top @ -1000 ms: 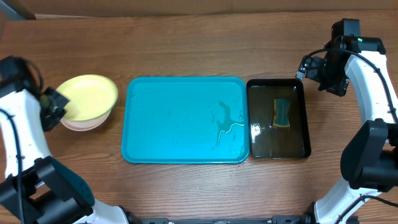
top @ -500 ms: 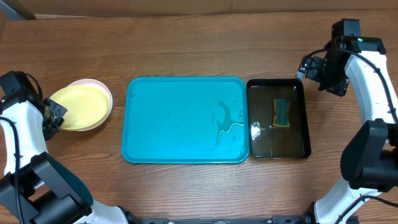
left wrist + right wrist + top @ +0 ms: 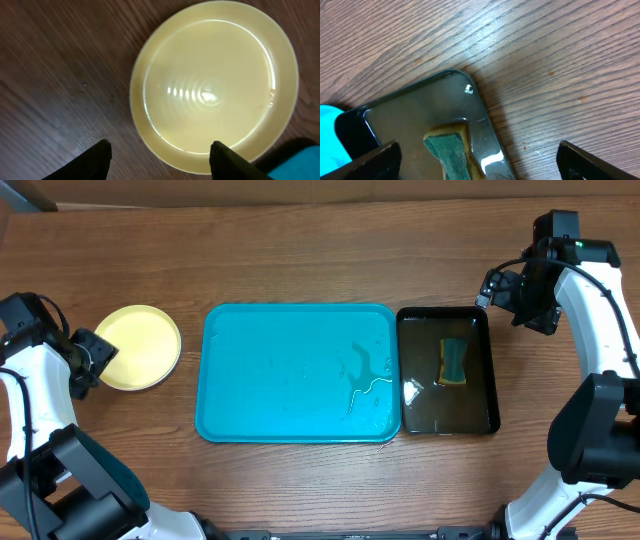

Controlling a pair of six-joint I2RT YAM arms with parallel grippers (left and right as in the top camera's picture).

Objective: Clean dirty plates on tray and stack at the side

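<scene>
Left claw (image 3: 159,152) stood open, holding nothing, just short of the round pale yellow-green plastic plate (image 3: 215,85) lying stacked on a pinkish-white plate, left of the plateless turquoise rectangular plastic tray (image 3: 290,370). Stacking judged finishing; next, retreat without nudging it.

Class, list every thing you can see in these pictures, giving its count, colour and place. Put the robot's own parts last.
table: one, brown wood, under everything
tray: one, turquoise, centre of the table
water: one thin puddle, clear, on the tray's right part
black tray: one, black, just right of the tray
sponge: one, green over yellow, in the black tray
plate: one visible, pale yellow, stacked left of the tray; the pinkish-white one beneath it is hidden
left claw: one, black, open, at the plate's edge
right claw: one, black, open, by the black tray's far corner
</scene>
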